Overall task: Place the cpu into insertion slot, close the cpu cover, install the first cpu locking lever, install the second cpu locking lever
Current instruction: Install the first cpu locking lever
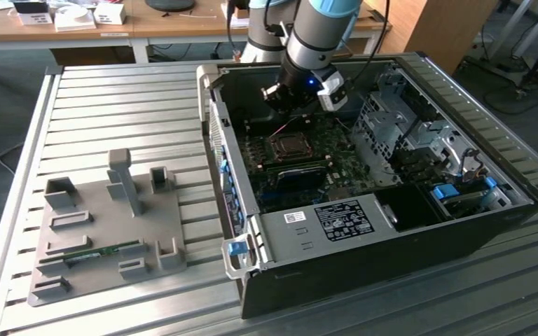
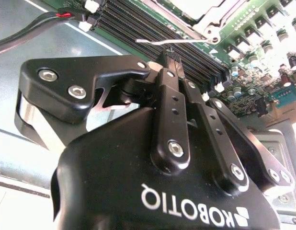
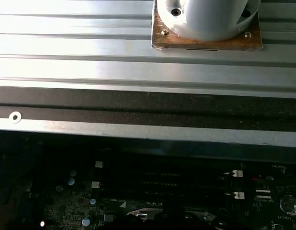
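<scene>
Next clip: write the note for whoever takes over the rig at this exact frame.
Gripper: inside the computer case, low over the motherboard by the insertion slot.
Cpu cover: looks lowered; the pale surface in its window is probably the cpu, seated.
Locking lever: juts out over the memory slots, just off the gripper's tip.
Done: cpu in, cover apparently shut.
Left: neither lever visibly latched.

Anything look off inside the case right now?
Nothing spilled or damaged. One thing: in the second wrist view a thin silvery lever juts out free by the insertion slot, apparently unlatched, just beyond the pincer.
</scene>
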Motion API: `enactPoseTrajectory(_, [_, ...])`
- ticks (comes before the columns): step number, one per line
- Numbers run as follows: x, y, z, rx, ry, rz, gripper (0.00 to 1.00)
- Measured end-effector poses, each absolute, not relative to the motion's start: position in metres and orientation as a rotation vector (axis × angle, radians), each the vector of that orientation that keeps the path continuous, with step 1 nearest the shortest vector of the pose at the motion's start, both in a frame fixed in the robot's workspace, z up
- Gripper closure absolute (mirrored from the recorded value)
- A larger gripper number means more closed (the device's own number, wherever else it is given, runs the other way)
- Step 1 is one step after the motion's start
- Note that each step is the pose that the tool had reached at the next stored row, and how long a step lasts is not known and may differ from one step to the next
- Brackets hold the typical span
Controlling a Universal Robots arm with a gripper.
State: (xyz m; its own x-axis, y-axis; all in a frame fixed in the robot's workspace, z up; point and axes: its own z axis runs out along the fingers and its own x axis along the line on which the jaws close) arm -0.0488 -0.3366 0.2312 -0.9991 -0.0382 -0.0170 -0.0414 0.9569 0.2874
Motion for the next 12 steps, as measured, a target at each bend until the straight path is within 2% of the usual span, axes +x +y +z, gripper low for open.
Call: enactPoseTrajectory(12, [-0.0485,-0.3365,0.2255,-0.063,3.096,0.457,0.89])
